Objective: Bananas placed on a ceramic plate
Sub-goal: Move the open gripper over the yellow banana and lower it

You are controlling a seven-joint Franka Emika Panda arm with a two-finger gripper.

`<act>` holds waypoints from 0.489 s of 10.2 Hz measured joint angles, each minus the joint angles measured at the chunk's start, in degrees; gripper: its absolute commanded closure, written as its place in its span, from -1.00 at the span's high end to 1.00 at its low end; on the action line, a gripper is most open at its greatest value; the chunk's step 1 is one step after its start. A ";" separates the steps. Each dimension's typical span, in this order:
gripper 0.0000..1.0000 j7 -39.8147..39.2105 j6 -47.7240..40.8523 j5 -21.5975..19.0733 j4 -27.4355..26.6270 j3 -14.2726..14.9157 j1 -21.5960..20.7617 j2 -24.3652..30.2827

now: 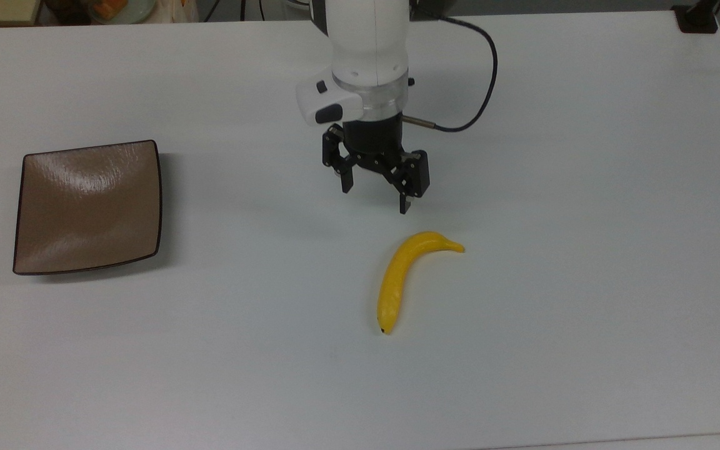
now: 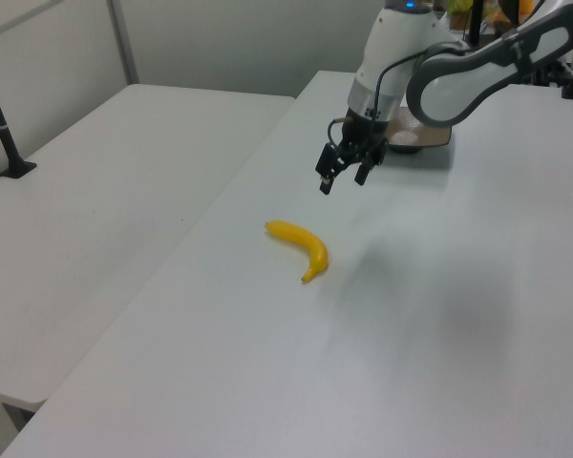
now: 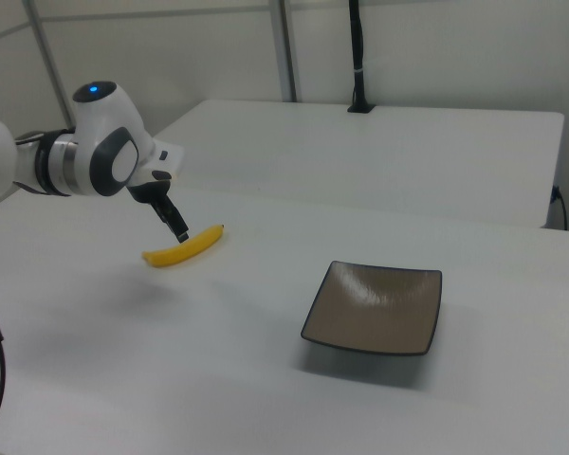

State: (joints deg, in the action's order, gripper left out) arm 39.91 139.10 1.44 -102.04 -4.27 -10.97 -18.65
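While tool [image 1: 375, 199] hangs wide open near banana [image 1: 400, 275], plate [image 1: 88, 206] sits well apart.

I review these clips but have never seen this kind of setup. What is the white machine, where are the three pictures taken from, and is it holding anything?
It is a robot arm ending in a black gripper whose two fingers are spread open and empty. The top view looks down on the white table; the left and right views look across it from opposite sides. A yellow banana lies on the table just short of the gripper, untouched. A square brown plate sits apart, at the top view's left, with nothing on it.
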 measured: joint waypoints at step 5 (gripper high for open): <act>1.00 7.77 0.11 8.24 9.28 -1.91 -0.23 -10.94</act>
State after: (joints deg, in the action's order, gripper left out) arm 47.68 139.22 9.68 -92.77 -6.18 -11.20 -29.59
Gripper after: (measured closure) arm 0.000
